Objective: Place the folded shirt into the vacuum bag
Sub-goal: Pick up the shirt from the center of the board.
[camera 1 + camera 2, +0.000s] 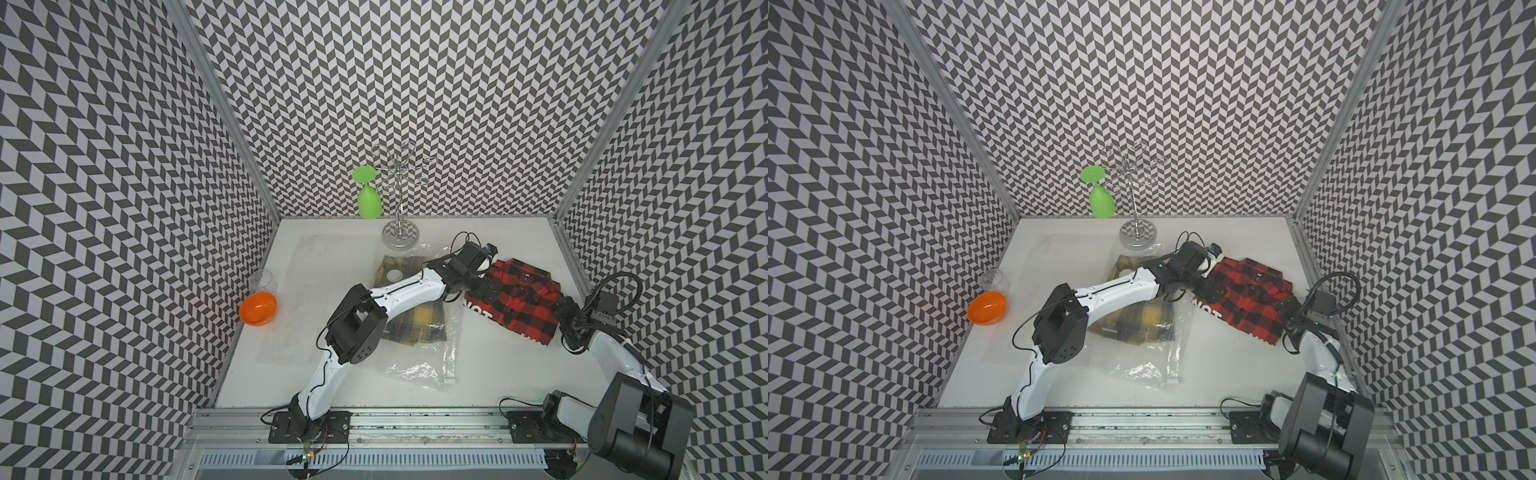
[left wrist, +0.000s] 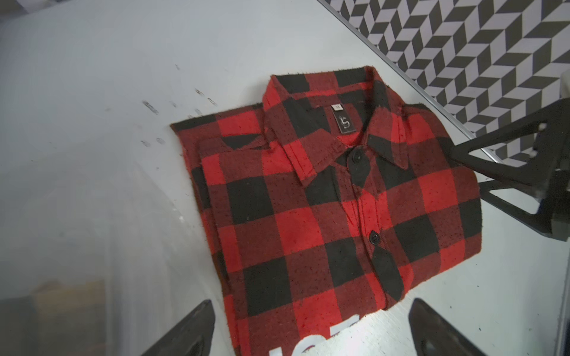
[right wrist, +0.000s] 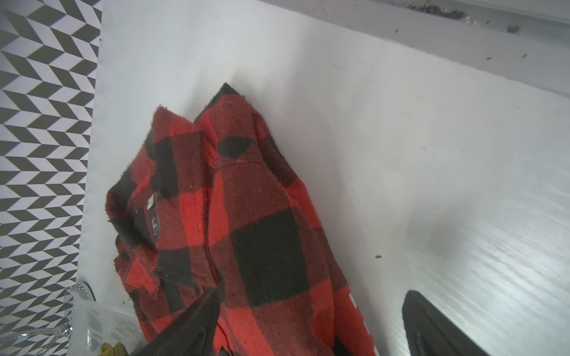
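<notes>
Table (image 1: pixel 498 374) free along front edge; bag (image 1: pixel 415 370) lies in the middle, rack (image 1: pixel 400 237) at back edge, bowl (image 1: pixel 257 308) and cup (image 1: pixel 263 281) at left edge

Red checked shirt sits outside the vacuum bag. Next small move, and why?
Probably lower the left tool and shut it on the lettered edge of the red-and-black checked folded shirt. That edge lies between its open jaws, nearest the clear crinkly plastic vacuum bag; the right tool, also open, straddles the opposite edge. The shirt lies beside the bag, not inside.
</notes>
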Motion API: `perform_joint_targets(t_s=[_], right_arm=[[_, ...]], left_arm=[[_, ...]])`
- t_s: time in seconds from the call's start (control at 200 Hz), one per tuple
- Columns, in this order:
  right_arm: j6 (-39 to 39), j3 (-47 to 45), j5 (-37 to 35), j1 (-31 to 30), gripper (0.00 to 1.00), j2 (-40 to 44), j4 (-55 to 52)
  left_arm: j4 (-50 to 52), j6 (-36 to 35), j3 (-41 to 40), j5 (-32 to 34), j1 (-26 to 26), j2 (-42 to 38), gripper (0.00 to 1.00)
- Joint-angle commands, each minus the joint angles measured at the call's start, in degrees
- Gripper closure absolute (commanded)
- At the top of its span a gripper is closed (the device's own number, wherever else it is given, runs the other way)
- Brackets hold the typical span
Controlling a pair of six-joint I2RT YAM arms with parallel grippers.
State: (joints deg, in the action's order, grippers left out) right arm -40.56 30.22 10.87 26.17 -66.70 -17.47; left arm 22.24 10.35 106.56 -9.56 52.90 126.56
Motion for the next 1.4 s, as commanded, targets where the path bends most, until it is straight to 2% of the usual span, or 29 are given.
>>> perform_joint_targets(t_s=[0.0, 0.18, 0.446, 0.696, 0.796, 1.021, 1.152, 1.257, 1.392], right_arm=[[0.6, 1.0, 3.4, 0.3, 0.07, -2.3, 4.7], [1.4, -0.3, 10.0, 0.3, 0.15, -8.6, 8.5], [1.0, -2.1, 10.0, 0.2, 0.17, -8.4, 9.7], [0.7, -3.8, 13.7, -0.1, 0.21, -9.9, 13.5], [0.7, -3.8, 14.0, -0.5, 0.32, -10.4, 14.3], [1.9, -2.4, 11.4, -0.7, 0.68, -9.2, 12.6], [4.3, 1.4, 7.2, -0.9, 0.86, -8.7, 7.1], [6.6, 4.9, 2.2, -1.0, 0.94, -8.7, 1.9], [9.5, 10.6, -4.3, -1.3, 0.96, -8.9, -4.9]], left_arm=[[-2.7, 1.4, 1.8, -4.3, 0.6, 1.8, 0.02], [-2.4, 1.1, 4.7, -4.6, 1.4, 4.8, 0.02], [-2.5, 1.3, 6.8, -4.9, 1.4, 8.8, 0.02], [-1.8, 1.4, 8.6, -5.4, 1.6, 12.5, 0.02], [-1.1, 1.1, 9.6, -5.7, 1.8, 14.4, 0.03], [-1.1, 0.0, 8.9, -6.6, 3.3, 15.6, 0.03], [-0.5, -1.0, 9.2, -8.3, 4.4, 14.6, 0.03], [0.0, -0.7, 9.3, -11.3, 4.3, 11.7, 0.03], [-2.3, -0.4, 6.3, -14.1, 3.4, 5.5, 0.02]])
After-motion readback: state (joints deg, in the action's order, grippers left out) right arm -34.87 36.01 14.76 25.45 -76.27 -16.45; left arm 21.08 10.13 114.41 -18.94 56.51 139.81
